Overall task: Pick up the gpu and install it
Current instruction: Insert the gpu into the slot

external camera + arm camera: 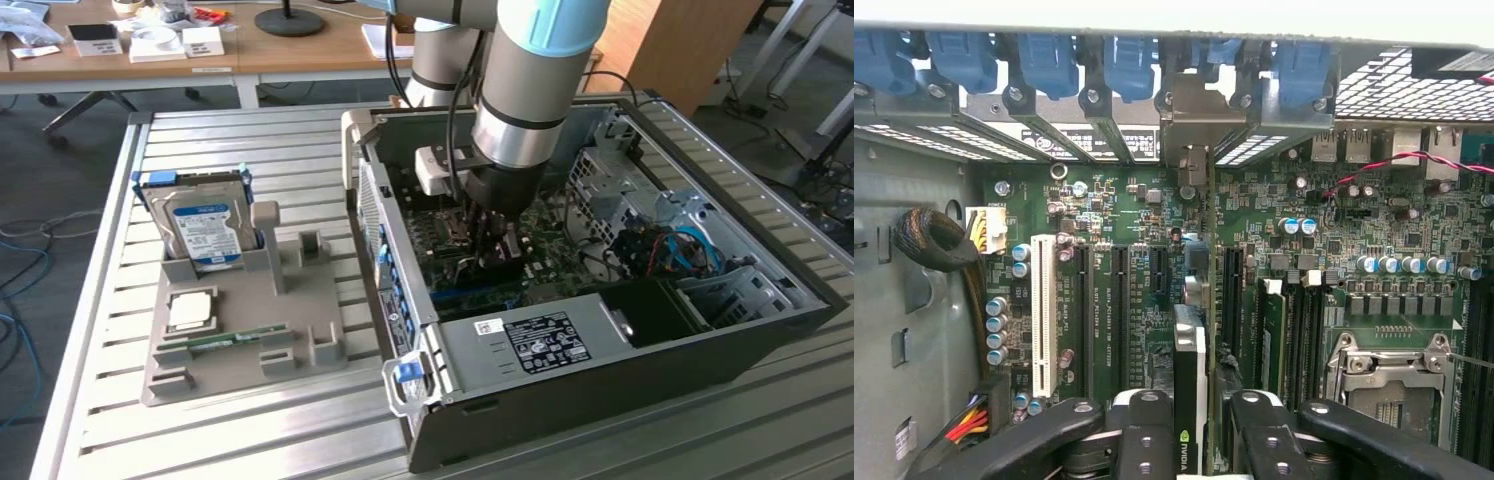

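Holding gpu edge-on in your pincer, fingers clamped on it, over motherboard slots, inside case.

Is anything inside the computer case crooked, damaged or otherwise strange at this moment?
Nothing stands out. The gpu stands edge-on between the gripper fingers, in line with the motherboard slots, its metal bracket up at the rear openings. The hard drive sits upright in its holder outside the case.

Arm: thick silver-grey tubular metal links | joint cap: pale blue plastic band | wrist: black cylindrical housing, white box-shaped module alongside | cable: black, running along link | gripper: black jointed fingers, round silver screw heads
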### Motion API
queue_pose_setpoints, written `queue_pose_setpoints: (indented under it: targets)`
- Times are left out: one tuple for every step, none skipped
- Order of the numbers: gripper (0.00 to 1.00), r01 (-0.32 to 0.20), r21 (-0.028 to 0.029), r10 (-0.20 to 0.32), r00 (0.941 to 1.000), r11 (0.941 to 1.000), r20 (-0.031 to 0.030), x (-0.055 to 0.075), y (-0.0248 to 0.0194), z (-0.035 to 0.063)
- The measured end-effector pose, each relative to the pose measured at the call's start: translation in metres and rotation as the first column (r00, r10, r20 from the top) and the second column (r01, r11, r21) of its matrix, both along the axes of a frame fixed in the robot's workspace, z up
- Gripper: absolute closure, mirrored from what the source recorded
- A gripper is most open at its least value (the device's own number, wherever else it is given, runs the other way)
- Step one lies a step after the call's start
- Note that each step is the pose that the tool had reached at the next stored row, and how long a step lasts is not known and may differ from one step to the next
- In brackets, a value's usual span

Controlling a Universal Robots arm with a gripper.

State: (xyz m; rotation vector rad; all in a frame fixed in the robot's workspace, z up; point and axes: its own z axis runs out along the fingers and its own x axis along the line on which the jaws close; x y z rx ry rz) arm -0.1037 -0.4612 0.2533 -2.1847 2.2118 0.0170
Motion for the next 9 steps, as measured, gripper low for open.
queue_pose_setpoints:
  targets:
    - [0.74,0.000,0.0001,0.000,1.0000,1.0000,0.0001,0.0000,0.0000,-0.0001]
    - [0.74,0.000,0.0001,0.000,1.0000,1.0000,0.0000,0.0000,0.0000,-0.0001]
    - [0.74,0.000,0.0001,0.000,1.0000,1.0000,0.0000,0.0000,0.0000,-0.0001]
    - [0.74,0.000,0.0001,0.000,1.0000,1.0000,0.0001,0.0000,0.0000,-0.0001]
    - [0.74,0.000,0.0002,0.000,1.0000,1.0000,0.0001,0.0000,0.0000,-0.0001]
    - [0.74,0.000,0.0001,0.000,1.0000,1.0000,0.0000,0.0000,0.0000,-0.0002]
    - [0.74,0.000,0.0000,0.000,1.0000,1.0000,0.0000,0.0000,0.0000,-0.0004]
    - [0.74,0.000,-0.0001,0.000,1.0000,1.0000,-0.0001,0.0000,0.0000,-0.0005]
    - [0.74,0.000,-0.0001,0.000,1.0000,1.0000,-0.0001,0.0000,0.0000,-0.0006]
